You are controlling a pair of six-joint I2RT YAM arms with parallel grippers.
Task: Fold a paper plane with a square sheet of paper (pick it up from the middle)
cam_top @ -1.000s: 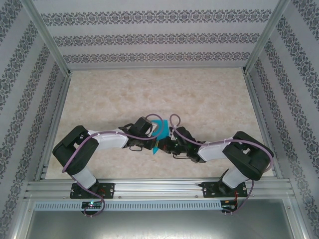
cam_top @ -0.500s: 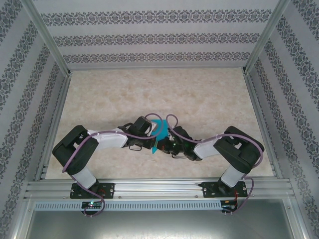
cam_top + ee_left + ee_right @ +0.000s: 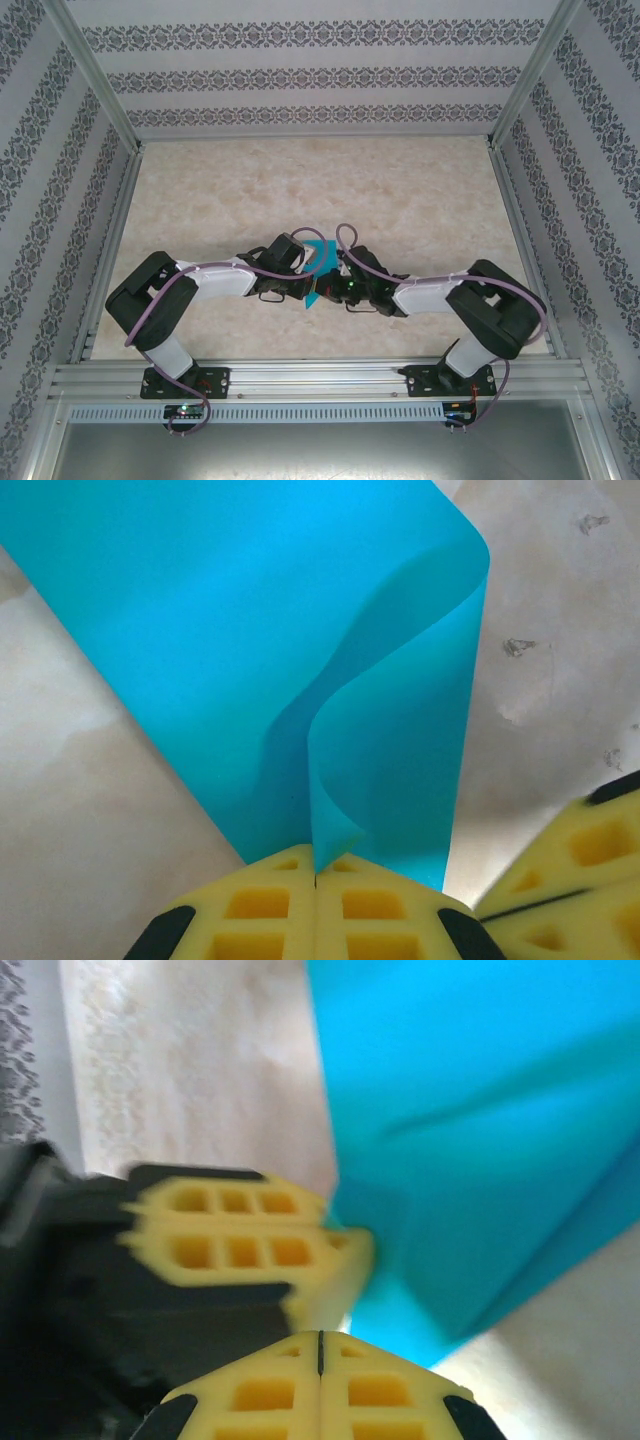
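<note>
1. Worktop (image 3: 300,180): a pale marbled surface, enclosed on three sides by patterned walls (image 3: 320,75).

2. Arms: my left arm (image 3: 200,285) and my right arm (image 3: 450,295) both reach inward. They meet near the middle of the worktop's near half.

3. Sheet of paper (image 3: 320,262): teal-blue, located between my two hands at that meeting point. In the left wrist view the sheet (image 3: 250,630) is bent over on itself in a soft, uncreased curl. Its two layers narrow downward into my left hand.

4. Left hand (image 3: 316,868): the yellow fingers (image 3: 260,905) are pressed together and clamped on the doubled end of the sheet.

5. Right hand (image 3: 320,1345): the fingers are pressed together, seam to seam. This hand sits just beside the fingers (image 3: 230,1230) of my left hand. The sheet (image 3: 480,1110) spreads out beyond the right fingertips. I cannot tell whether any paper is pinched between them.
</note>
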